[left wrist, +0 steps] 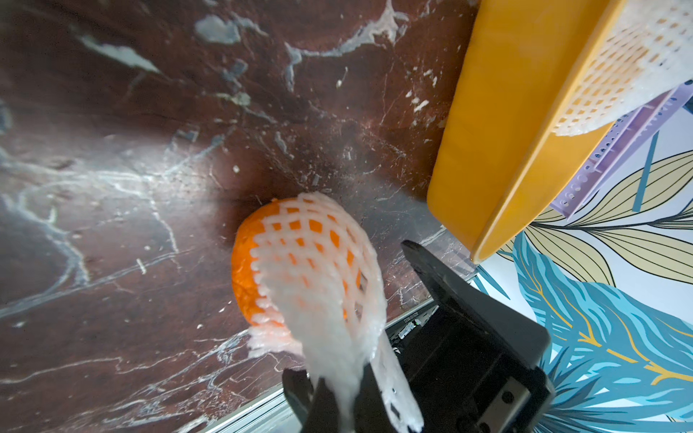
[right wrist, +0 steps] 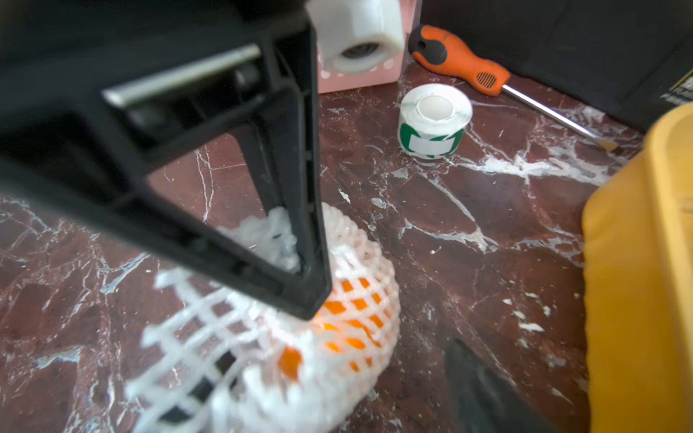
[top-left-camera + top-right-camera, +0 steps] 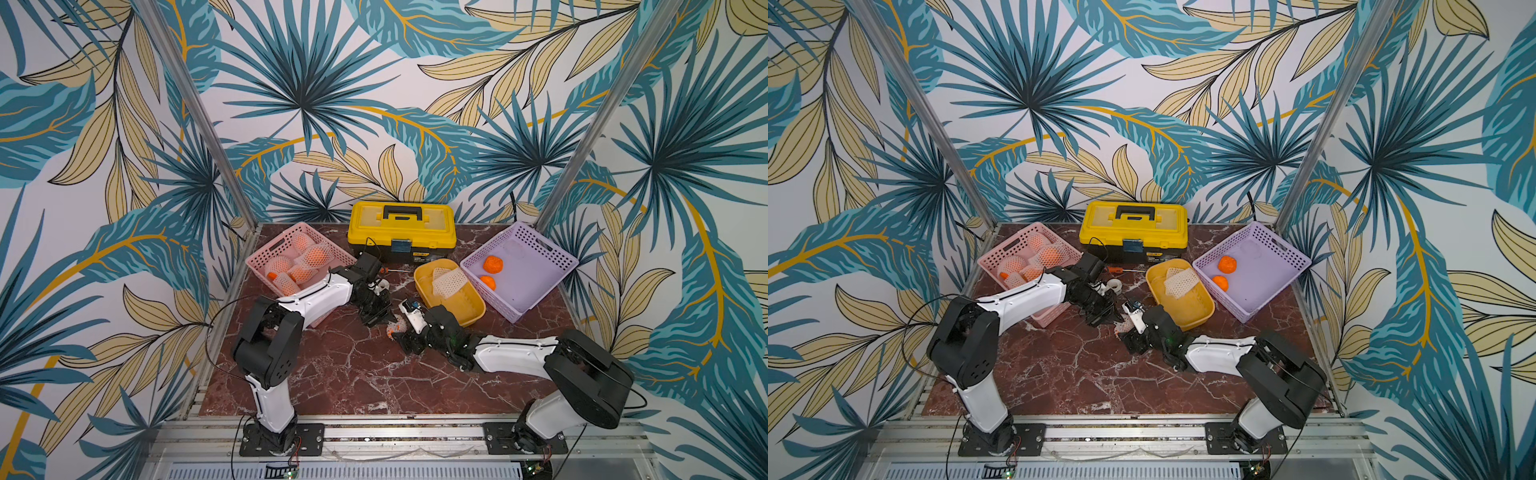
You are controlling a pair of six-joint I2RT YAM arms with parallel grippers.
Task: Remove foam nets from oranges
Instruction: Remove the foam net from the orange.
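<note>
Left hand point(image 1: 341, 397) is clamped tight. We see it pinching the bunched tail of the foam net point(image 1: 311, 262), and the mesh stretches from that pinch over the orange point(image 1: 245, 270). The orange is half out, one side bare and the rest under mesh. It is down on the tabletop point(image 1: 112, 187), roughly midway between the left and right edges.

Right hand point(image 2: 337, 363) is wide, with fingers either side of the netted fruit. We cannot tell whether they touch it. In the right wrist view the left hand's black finger point(image 2: 303, 168) crosses in front and hides part of the net.

Yellow tub point(image 3: 469, 307) sits just beside, holding loose nets point(image 3: 449, 280). Pink basket point(image 3: 266, 249) is at the far left corner — netted oranges point(image 3: 316, 255) inside. Purple basket point(image 3: 548, 249) is at the far right corner — two bare oranges point(image 3: 493, 263) in it. Toolbox point(image 3: 401, 230) stands on the far edge, with the screwdriver point(image 2: 461, 62) and tape roll point(image 2: 431, 120) in front of it.
</note>
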